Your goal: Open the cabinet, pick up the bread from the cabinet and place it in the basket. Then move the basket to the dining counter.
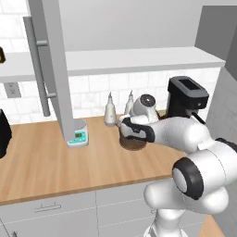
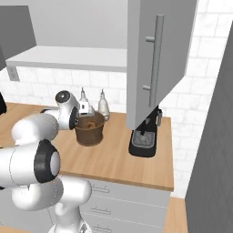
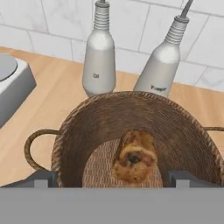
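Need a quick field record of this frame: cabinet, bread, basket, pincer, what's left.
cabinet: doors open
bread: inside the basket
basket: on the tiled-wall worktop, in front of two bottles
bottles: two, grey-white, upright
pincer: open, at the basket mouth, either side of the bread
scale: left of the basket
remaining: basket not yet moved to dining counter

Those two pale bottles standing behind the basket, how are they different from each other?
The left bottle is stout and rounded and stands straight; the right bottle looks much the same shape, but leans in the hand view, perhaps only from camera angle. The left bottle stands just behind the basket; the right bottle's base is hidden by its rim. Both are pale grey with ribbed necks and small labels, on the wooden worktop.
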